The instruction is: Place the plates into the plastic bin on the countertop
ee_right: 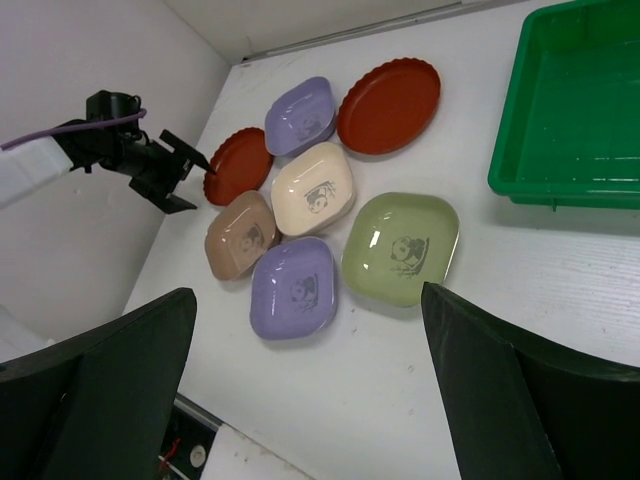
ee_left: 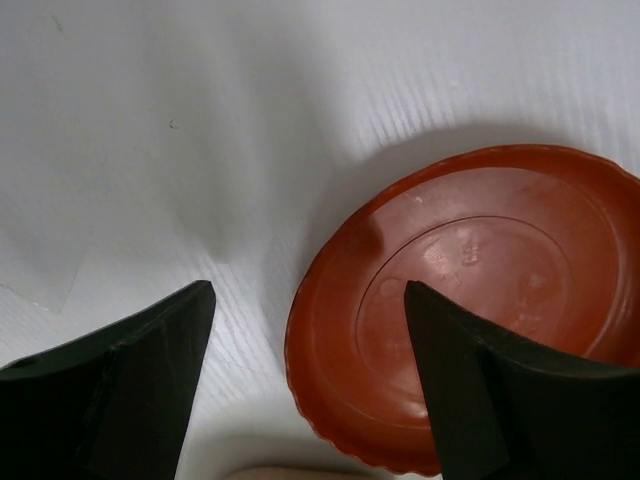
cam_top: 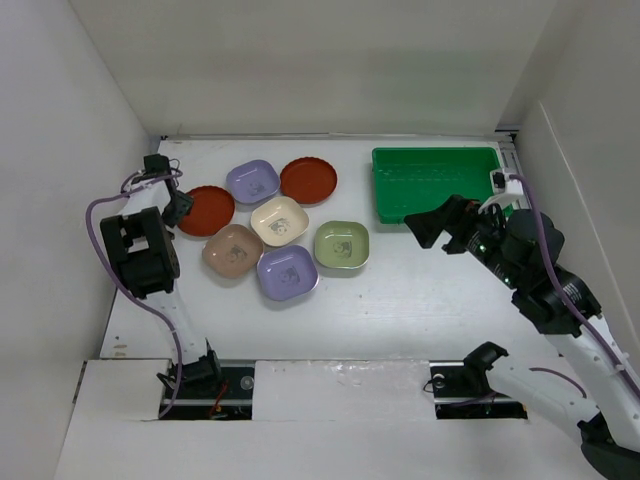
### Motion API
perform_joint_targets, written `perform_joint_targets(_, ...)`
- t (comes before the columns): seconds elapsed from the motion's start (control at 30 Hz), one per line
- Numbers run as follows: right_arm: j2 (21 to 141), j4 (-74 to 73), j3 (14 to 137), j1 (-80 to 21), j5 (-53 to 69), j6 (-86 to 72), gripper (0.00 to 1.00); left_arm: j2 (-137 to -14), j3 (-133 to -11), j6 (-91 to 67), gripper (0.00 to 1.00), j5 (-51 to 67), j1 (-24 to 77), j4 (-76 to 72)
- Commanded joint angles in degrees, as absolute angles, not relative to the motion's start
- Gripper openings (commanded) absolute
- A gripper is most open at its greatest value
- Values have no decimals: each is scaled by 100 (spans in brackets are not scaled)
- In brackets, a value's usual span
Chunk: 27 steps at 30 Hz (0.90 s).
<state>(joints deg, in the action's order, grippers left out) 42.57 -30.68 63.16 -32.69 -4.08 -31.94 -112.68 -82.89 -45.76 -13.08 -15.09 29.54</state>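
The left end effector is spread astride the rim of the left red plate, one finger above the dish and one above the tabletop; whether it touches cannot be told. The right end effector gapes wide, holding nothing, near the green bin. The left wrist view crops that plate's edge, while the right wrist view shows all seven plates clustered left of the bin.
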Motion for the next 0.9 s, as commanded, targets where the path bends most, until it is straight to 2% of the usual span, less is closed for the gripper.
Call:
perform_joint_targets(0.0, 4201, -2804, 6311, -3313, -466, -3182, 100, -11391, -8402, -4676, 73, -1301, -1512, 3067)
perform_joint_targets(0.1, 4201, -2804, 6311, -3313, -466, -3182, 100, -11443, -8350, -4729, 47, -1415, -1450, 3067)
perform_joint_targets(0.17, 4201, -2804, 6311, -3313, -466, -3182, 100, -11496, -8279, -4789, 37, -1415, -1450, 3128)
perform_joint_targets(0.3, 4201, -2752, 6311, -3313, -413, -3182, 100, -11496, -8218, -4843, 37, -1485, -1450, 3129)
perform_joint_targets(0.37, 4201, -2751, 6311, -3313, -413, -3182, 100, -11557, -8156, -4843, 30, -1485, -1450, 3129)
perform_joint_targets(0.4, 4201, -2751, 6311, -3313, -413, -3182, 100, -11558, -8156, -4843, 24, -1485, -1450, 3129)
perform_joint_targets(0.43, 4201, -2751, 6311, -3313, -413, -3182, 100, -11610, -8156, -4895, 8, -1485, -1450, 3199)
perform_joint_targets(0.47, 4201, -2751, 6311, -3313, -413, -3182, 100, -11610, -8208, -4896, 2, -1538, -1450, 3199)
perform_joint_targets(0.73, 4306, -2541, 6250, -3313, -229, -3182, 100, -10638, -8718, -5203, 0, -2267, -1450, 3762)
perform_joint_targets(0.87, 4578, -1997, 6091, -3313, 184, -3121, 100, -9908, -9112, -4696, 0, -2320, -1170, 3701)
